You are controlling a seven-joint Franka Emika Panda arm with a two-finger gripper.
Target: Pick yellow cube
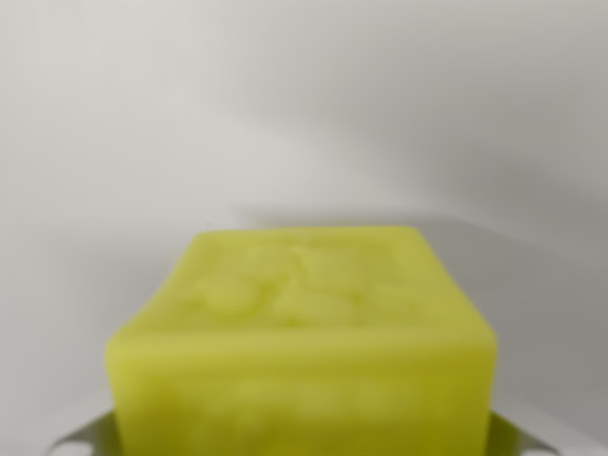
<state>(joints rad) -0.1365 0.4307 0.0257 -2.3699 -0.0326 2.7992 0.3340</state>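
Jaws: two pale grey metal-looking tips poke up at the bottom corners, one at the wrist view's left and one at the wrist view's right, and the gripper [302,442] sits mostly below the frame edge. Whether the jaws are pressing on anything or standing apart from it, I cannot tell; the contact faces are hidden.

Between the tips: the yellow-green cube with a soft, matte, foam-like look [304,342] fills the lower centre, right up close to the camera and out of focus.

Cube shape: blocky, with rounded edges and corners; the top face and the near face both show, the near face cut off by the bottom of the frame.

Cube texture: the top face carries a raised, lumpy relief pattern, too blurred to read; the near face looks smoother, with faint mottling.

Cube position: it sits between the two grey tips, its lower corners overlapping them in the picture; touching or just beside, I cannot tell.

Further out: a plain white, smooth, matte surface [285,114] takes up everything behind and above the cube.

Shading: a soft grey shadow band [532,237] runs behind the cube's far edge and spreads toward the wrist view's right.

Containers: none in view; the cube lies in nothing and holds nothing.
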